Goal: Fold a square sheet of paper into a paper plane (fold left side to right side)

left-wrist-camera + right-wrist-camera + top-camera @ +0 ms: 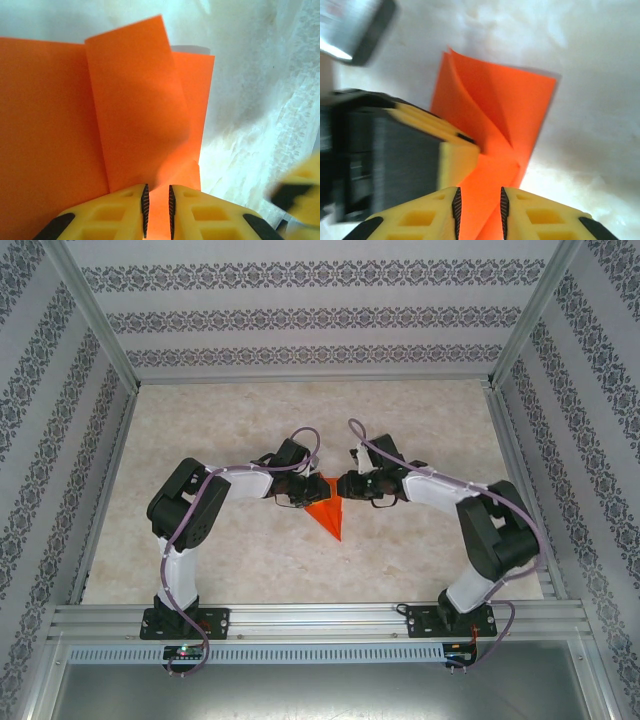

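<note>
where patterned walls enclose it, the marbled table bears orange paper.

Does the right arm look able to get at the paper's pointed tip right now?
Probably yes: the paper's tip lies uncovered, close to the right gripper, with bare table around it.

A pale marbled table sits between patterned walls and aluminium rails.

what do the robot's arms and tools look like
The left arm and right arm have bulky black joints, white link shells and thin lilac cables looping along them. The left tool and right tool each carry two blocky yellow fingers with cut-out pockets and black ribbed pads.
</note>
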Controlling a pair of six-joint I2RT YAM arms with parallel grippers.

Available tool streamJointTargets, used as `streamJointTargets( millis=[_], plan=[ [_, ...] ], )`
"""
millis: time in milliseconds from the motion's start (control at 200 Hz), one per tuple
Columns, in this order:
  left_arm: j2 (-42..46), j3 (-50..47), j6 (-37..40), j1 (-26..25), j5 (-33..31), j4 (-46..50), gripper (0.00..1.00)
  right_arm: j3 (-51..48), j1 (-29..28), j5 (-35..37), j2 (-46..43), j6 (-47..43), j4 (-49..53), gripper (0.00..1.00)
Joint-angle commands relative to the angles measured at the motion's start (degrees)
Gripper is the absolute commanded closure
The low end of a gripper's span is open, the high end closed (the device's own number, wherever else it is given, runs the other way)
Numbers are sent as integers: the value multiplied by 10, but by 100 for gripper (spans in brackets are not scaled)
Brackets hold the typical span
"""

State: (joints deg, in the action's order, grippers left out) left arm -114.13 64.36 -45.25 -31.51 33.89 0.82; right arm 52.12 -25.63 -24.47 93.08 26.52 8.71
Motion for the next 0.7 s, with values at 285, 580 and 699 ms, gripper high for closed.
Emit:
streamJointTargets(
  millis=[285,580,699],
  plan=[
    [-25,-23,-1,-7,-20,36,77,-53,-57,-112,-53,31,7,84],
    [-23,-23,1,-7,-22,38,78,-56,-79,-97,19,36,-5,85],
    [-22,-24,1,-8,-23,39,78,-58,-82,-91,33,29,3,85]
  ],
)
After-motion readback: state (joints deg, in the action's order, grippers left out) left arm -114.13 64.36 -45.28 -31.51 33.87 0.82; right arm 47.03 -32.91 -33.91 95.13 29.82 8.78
